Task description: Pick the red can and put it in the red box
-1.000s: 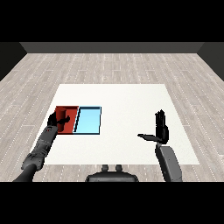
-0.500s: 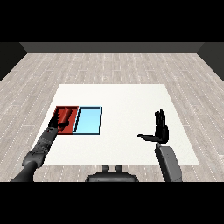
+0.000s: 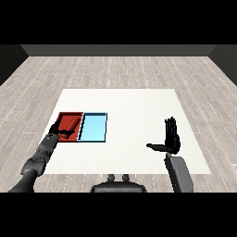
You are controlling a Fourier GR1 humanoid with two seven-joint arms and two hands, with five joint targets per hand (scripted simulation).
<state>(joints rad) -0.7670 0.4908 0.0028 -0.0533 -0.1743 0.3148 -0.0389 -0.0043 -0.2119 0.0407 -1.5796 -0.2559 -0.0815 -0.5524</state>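
We see the white table (image 3: 125, 104) with the red tray (image 3: 70, 121) and the light blue tray (image 3: 94, 126) touching side by side near its left edge. The left hand (image 3: 61, 131) sits over the red tray's near part (its fingers are too dark to read). A red can is barely discernible there, red on red. Well apart, the right hand (image 3: 171, 139) is upright, fingers straight, thumb pointing left.

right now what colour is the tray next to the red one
Light blue tray, clearest in the head view.
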